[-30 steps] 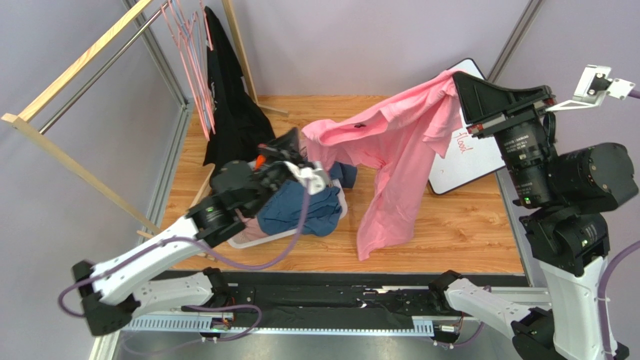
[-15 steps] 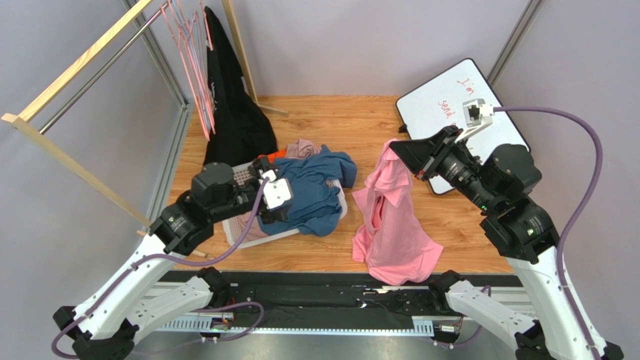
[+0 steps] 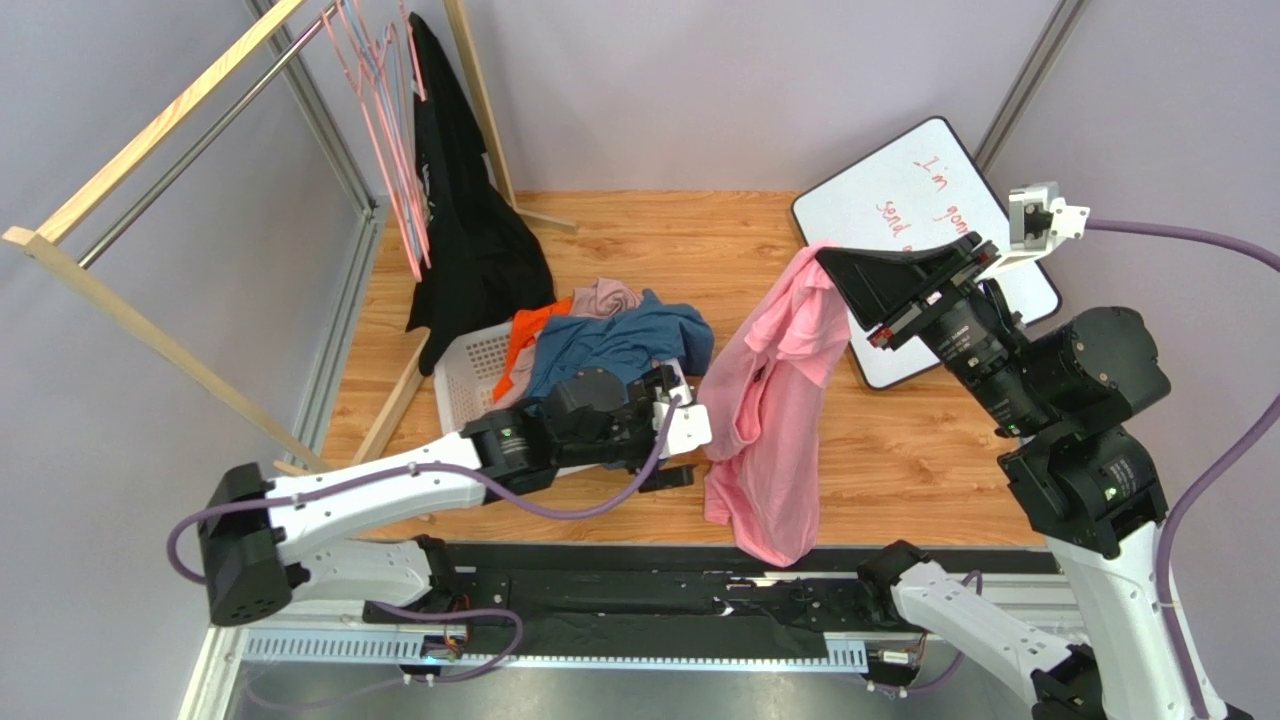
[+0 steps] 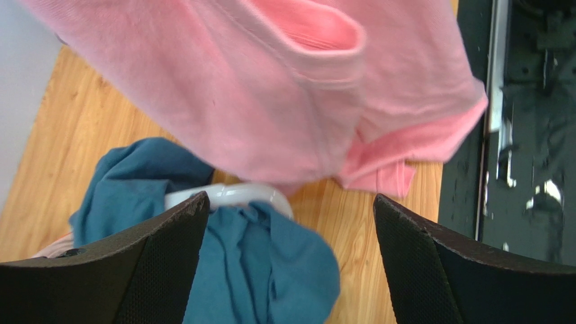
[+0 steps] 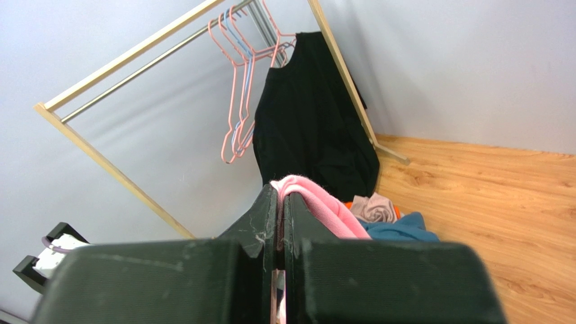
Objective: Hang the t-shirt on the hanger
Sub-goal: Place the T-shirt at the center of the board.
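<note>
Left claw (image 4: 289, 206) swung down beside t-shirt (image 3: 774, 405), jaws wide and empty, right claw (image 5: 279, 202) clamped on t-shirt

Robot lab test cell. Bare grey walls (image 3: 751, 75), metal frame posts (image 3: 316, 113) in the corners. My left arm (image 3: 376, 488) and right arm (image 3: 1082, 390) are bolted to a black rail (image 3: 676, 600) at the edge of a wood surface (image 3: 932, 465), with purple cables (image 3: 1187, 233) hanging loose. Staged props: wooden clothes rack (image 3: 150, 138) with hangers (image 3: 394, 150), laundry basket (image 3: 473, 360), whiteboard (image 3: 902, 195) with red scribble.
</note>
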Available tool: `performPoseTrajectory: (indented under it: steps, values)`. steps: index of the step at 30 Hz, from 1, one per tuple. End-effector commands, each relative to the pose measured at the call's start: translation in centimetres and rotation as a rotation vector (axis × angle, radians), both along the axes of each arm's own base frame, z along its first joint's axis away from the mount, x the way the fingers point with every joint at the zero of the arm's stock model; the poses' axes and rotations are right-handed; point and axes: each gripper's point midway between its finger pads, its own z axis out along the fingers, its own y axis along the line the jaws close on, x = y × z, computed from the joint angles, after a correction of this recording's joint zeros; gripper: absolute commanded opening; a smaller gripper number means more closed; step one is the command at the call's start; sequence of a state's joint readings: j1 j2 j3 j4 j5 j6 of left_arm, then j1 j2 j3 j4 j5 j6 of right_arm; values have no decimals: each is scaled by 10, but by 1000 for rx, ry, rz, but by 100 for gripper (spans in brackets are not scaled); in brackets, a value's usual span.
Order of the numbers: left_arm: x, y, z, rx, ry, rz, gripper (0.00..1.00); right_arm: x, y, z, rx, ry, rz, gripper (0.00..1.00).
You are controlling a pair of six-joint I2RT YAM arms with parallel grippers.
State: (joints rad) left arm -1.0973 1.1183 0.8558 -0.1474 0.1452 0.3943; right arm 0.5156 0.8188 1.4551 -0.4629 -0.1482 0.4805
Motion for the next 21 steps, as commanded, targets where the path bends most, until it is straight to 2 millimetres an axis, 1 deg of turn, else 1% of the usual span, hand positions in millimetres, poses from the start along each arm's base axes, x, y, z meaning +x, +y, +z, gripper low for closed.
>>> performPoseTrajectory:
  steps: [1, 2, 3, 6, 8, 9, 10, 11, 12, 13, 14, 15, 16, 18, 19, 20, 21]
  values:
    - [20, -46, 36, -186, 56, 118, 95, -6, -13, 42, 71, -125, -46, 0]
    - [22, -50, 37, -197, 69, 132, 95, -8, -15, 46, 78, -135, -49, 0]
    - [26, -56, 34, -192, 80, 145, 95, -8, -16, 48, 80, -140, -58, 0]
    - [30, -63, 31, -201, 119, 172, 96, -9, -21, 56, 96, -161, -80, 0]
    - [24, -68, 30, -202, 148, 165, 99, -8, -25, 60, 108, -172, -100, 0]
    - [15, -71, 32, -202, 147, 143, 99, -7, -28, 62, 113, -174, -116, 0]
    - [11, -72, 33, -201, 134, 138, 99, -6, -28, 63, 118, -178, -119, 0]
    - [9, -71, 36, -201, 103, 141, 99, -5, -29, 64, 121, -177, -125, 0]
    - [-2, -71, 42, -209, 84, 126, 98, -3, -31, 64, 126, -174, -139, 0]
    - [-1, -68, 46, -212, 60, 152, 97, -3, -32, 66, 131, -177, -144, 0]
    - [-3, -65, 49, -209, 45, 152, 95, -2, -32, 65, 131, -175, -147, 0]
    - [-10, -62, 56, -219, 39, 144, 93, 1, -37, 66, 143, -171, -179, 0]
    - [-8, -56, 57, -213, 29, 173, 91, 2, -38, 66, 144, -169, -186, 0]
    - [-8, -50, 65, -220, 16, 199, 82, 4, -40, 66, 157, -161, -202, 0]
    - [-5, -46, 62, -199, 7, 228, 79, 6, -40, 64, 158, -157, -205, 0]
    - [-6, -45, 64, -199, -2, 225, 76, 7, -40, 64, 163, -154, -207, 0]
    - [-10, -47, 66, -197, -14, 205, 76, 8, -40, 64, 170, -151, -210, 0]
